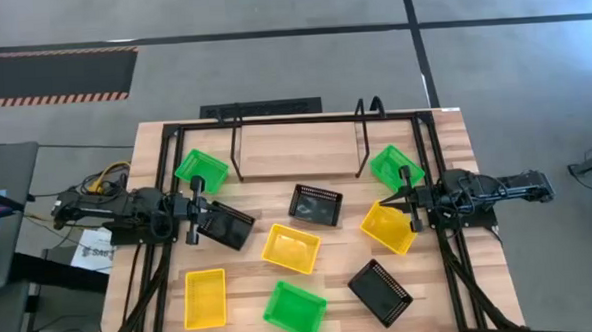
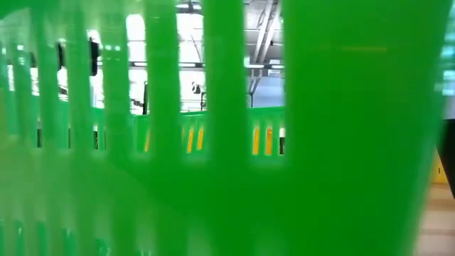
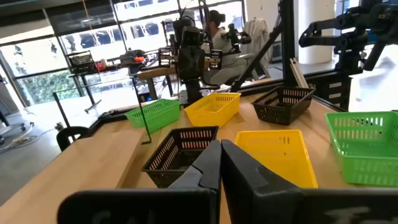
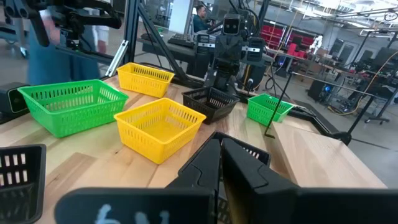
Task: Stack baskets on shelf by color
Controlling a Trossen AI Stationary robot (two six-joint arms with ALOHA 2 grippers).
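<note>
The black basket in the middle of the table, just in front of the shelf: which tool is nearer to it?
Right, slightly. The right tool lies beyond a yellow basket from the black basket; the left tool lies farther, past another black basket.

Even, bright daylight from windows (image 3: 124, 31) far beyond the left gripper (image 3: 219, 163); soft shadows. A green basket (image 2: 227, 178) fills the low view, blurred.

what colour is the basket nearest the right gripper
Yellow basket, by the right gripper; clearest in the high view.
</note>
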